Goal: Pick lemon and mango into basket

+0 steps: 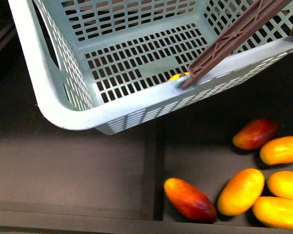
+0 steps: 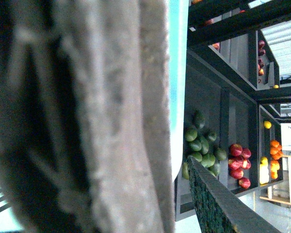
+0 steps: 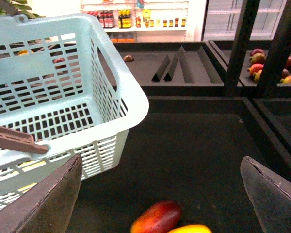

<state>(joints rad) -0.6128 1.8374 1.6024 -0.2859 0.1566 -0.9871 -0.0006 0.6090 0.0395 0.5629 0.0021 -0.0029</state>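
The right gripper [image 3: 160, 162] hung with its jaws spread wide, one dark finger [image 3: 48, 199] low at each side of its wrist view and nothing between them but the bare dark floor of the shelf tray [image 3: 199, 145]. Just past the gripper lay a red mango [image 3: 156, 217] with a yellow one [image 3: 190, 228] touching it. Beside that finger stood the pale aqua basket [image 3: 131, 92], its brown handle [image 3: 14, 141] resting across the rim. The lemon [image 1: 177, 76] was inside the basket, only a sliver of yellow showing on the slotted floor against the near wall, right by the handle's pivot; the right wrist view caught the same yellow through the side slots. In the front view the basket's corner overhung the tray, and six mangoes lay in the compartment in front of it, well outside the basket: a red one [image 1: 190, 199] nearest the divider, an orange-yellow one [image 1: 240, 191] just beside it, and the rest clustered toward the right edge. Of the left gripper [image 2: 179, 145] I could see a dark finger low on the right and a blurred grey pad [image 2: 111, 116] filling the left half of its view, with a strip of the aqua rim beside it; whether it gripped anything could not be told. Behind it, green fruits [image 2: 201, 145] and red apples [image 2: 238, 165] sat in far shelf bins.
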